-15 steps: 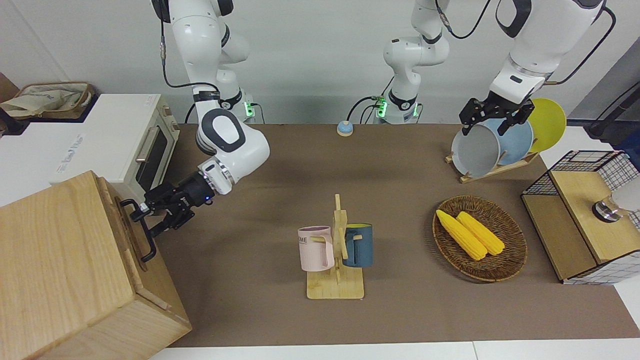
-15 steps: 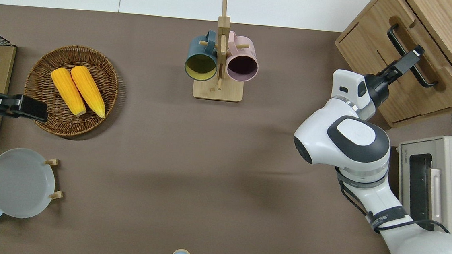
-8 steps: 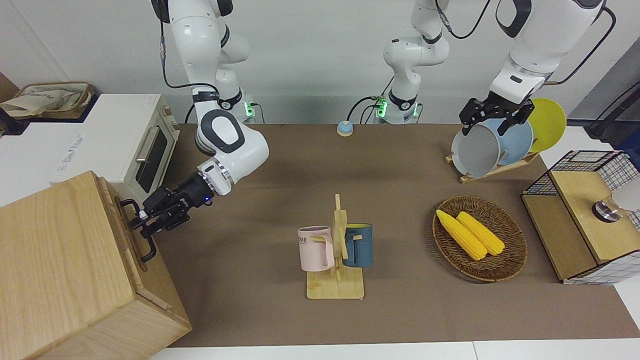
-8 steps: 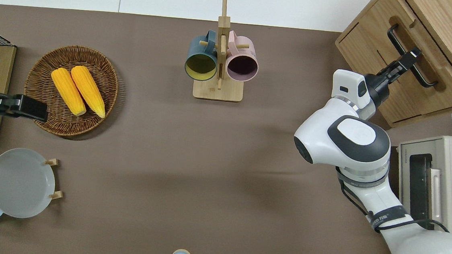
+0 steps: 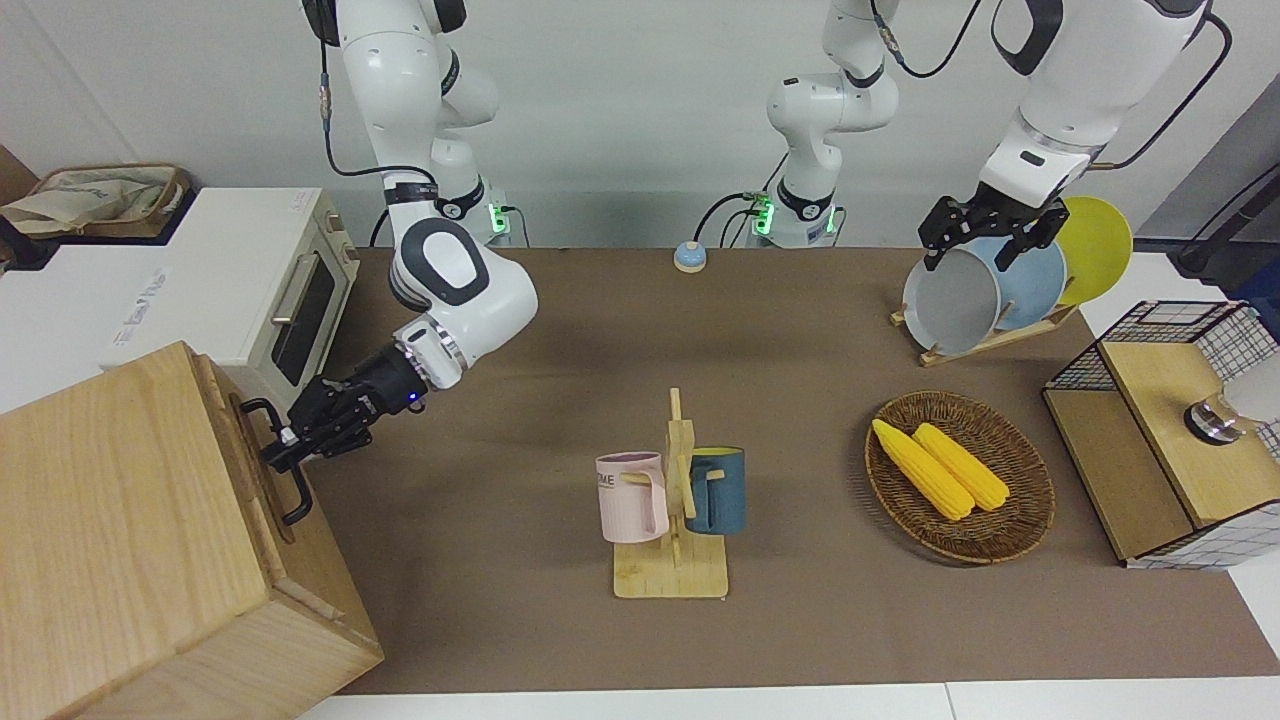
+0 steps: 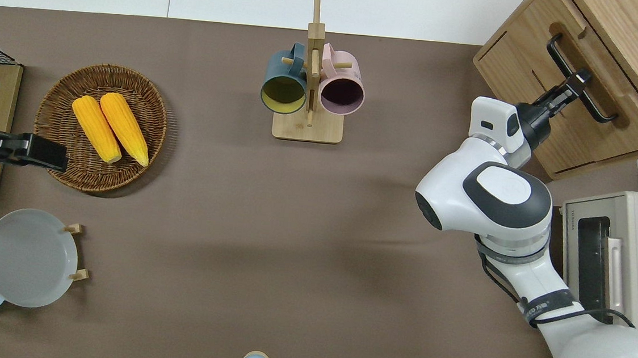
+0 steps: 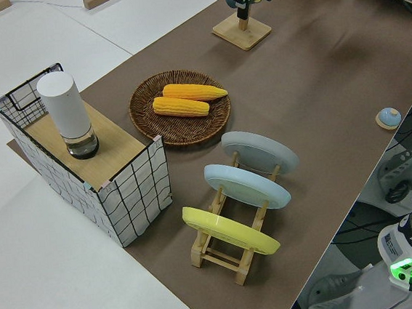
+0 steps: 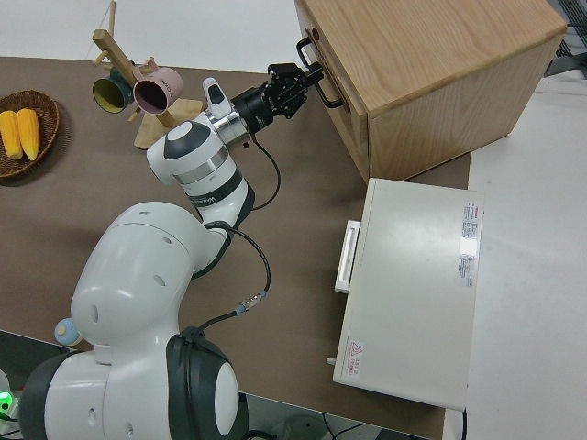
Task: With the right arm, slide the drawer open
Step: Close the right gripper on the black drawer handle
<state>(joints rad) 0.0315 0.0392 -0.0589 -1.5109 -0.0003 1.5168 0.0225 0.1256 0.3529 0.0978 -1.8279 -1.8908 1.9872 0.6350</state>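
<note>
- Nearest the robots, the left arm is parked; its left hand [image 5: 985, 232] is released.
- The toaster oven [image 6: 615, 253] stands at the right arm's end of the table [image 6: 236, 223], nearer the robots than the cabinet [image 5: 130, 540].
- The right arm [image 6: 494, 198] reaches across to the cabinet at the table's far corner, and the right hand [image 6: 574, 88] is clenched on the black handle [image 6: 580, 80] of the drawer [image 6: 574, 116].
- The drawer looks barely out, if at all.
- Judged risk: the cabinet sits askew to the table edge, so a pull off the drawer's own line could jam it or drag the cabinet.
- The grip sits near the bar's middle; the fingers might slip.
- The fingertips' wrap around the bar is hard to make out.
</note>
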